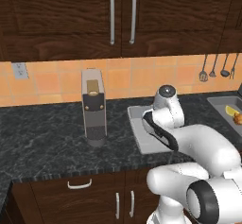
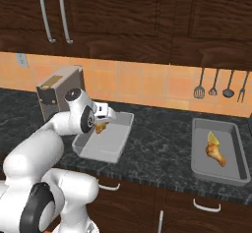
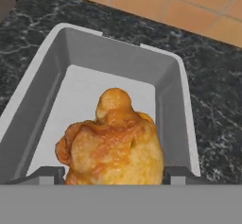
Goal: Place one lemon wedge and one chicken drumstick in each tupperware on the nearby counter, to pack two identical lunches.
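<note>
We've got a chicken drumstick clamped in the gripper, jaws wide around it, hanging directly above the near tupperware on the counter. Tray's long axis runs straight away from the hand. Drop looks vertical. Far tupperware already holds a lemon wedge plus drumstick.

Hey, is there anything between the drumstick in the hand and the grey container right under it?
Nothing visible is in the way. The hand holds the chicken drumstick directly over the tupperware, whose floor looks bare in the hand view. The other tupperware, off to the right, already holds a lemon wedge and a drumstick.
</note>
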